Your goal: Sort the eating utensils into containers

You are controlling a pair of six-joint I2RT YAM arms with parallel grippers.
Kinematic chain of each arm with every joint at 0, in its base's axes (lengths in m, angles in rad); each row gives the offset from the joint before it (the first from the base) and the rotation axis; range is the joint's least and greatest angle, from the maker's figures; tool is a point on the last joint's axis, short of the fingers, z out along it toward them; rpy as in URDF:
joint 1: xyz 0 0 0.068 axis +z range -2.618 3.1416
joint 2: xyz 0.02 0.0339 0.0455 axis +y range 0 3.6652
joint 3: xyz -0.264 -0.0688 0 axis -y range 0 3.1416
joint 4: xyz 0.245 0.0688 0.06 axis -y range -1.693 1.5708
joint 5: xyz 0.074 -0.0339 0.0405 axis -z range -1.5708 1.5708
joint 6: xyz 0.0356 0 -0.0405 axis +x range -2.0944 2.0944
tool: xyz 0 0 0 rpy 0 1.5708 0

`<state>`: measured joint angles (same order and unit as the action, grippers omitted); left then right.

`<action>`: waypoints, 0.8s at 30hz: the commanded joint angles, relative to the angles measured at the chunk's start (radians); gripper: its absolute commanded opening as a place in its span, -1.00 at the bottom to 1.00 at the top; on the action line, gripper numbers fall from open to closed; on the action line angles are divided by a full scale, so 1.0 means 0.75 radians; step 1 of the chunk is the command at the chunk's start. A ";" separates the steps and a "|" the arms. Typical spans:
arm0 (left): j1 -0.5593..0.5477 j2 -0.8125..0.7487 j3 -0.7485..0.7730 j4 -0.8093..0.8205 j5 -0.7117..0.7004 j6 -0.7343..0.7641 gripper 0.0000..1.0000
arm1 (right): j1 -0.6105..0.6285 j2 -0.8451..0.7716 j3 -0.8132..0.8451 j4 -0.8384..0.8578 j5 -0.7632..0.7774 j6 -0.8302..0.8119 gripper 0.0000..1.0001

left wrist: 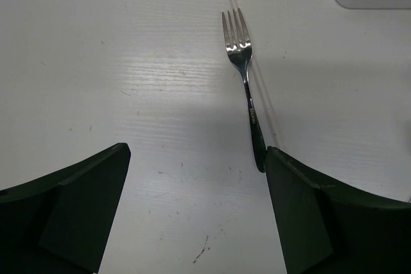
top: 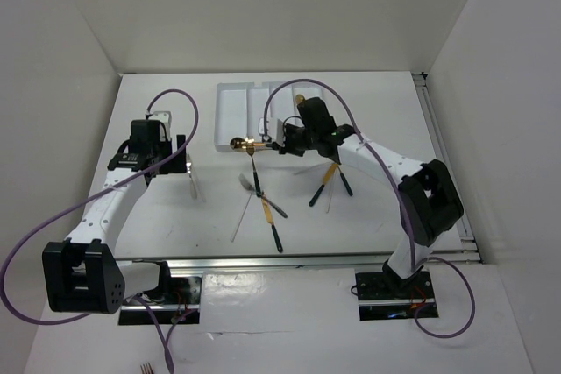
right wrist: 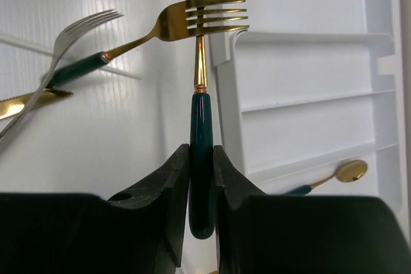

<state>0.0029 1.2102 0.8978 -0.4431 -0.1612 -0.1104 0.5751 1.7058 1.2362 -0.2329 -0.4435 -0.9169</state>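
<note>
Right wrist view: right pincer [right wrist: 200,158] is clamped on the dark green handle of a gold spoon [right wrist: 200,62]. The fingers [right wrist: 173,178] press it from both sides and the bowl points away from the camera. Spoon is held clear of the tabletop [right wrist: 96,145]. Over its neck the tines of a gold fork [right wrist: 205,17] lie crosswise, with the green handle running off to the left. Further left lie a silver fork [right wrist: 83,27] and the blade of a gold knife [right wrist: 26,102]. White tray [right wrist: 308,68] lies to the right, its long compartments parallel. A small gold spoon [right wrist: 337,172] lies in one of them.

Top external view: the held spoon is level, bowl toward the left arm, at the near edge of the tray. Cannot tell whether it is over the rim or just short of it. More loose utensils lie on the tabletop between the arms.

Left wrist view: left pincer [left wrist: 199,210] is spread wide with nothing between the jaws, well above the tabletop. A second silver fork [left wrist: 247,94] lies flat ahead, tines pointing away and handle end just beside one finger. A thin pale chopstick [left wrist: 268,113] lies alongside it. A tray corner shows at upper right, well apart from this fork.
</note>
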 commanded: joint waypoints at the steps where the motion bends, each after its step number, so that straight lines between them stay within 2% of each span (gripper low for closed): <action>1: -0.004 0.004 0.004 0.032 0.023 -0.023 1.00 | 0.015 -0.059 -0.014 0.116 0.031 0.057 -1.00; 6: -0.004 0.004 0.016 0.032 0.035 -0.023 1.00 | 0.015 -0.072 0.000 0.104 0.019 0.069 -1.00; 11: -0.004 0.004 0.016 0.045 0.035 -0.023 1.00 | 0.002 -0.084 0.013 0.020 -0.096 0.081 -1.00; 14: -0.004 0.004 0.016 0.057 0.035 -0.023 1.00 | 0.039 -0.123 -0.030 0.047 -0.118 0.081 -1.00; 18: -0.004 0.004 0.004 0.057 0.035 -0.023 1.00 | 0.106 -0.106 -0.045 0.087 -0.055 0.093 -1.00; 24: -0.004 -0.008 -0.009 0.057 0.033 -0.037 1.00 | 0.227 -0.021 -0.069 0.357 0.298 0.165 -1.00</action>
<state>0.0029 1.2102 0.8967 -0.4328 -0.1410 -0.1131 0.7067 1.6768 1.1877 -0.1387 -0.3576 -0.8337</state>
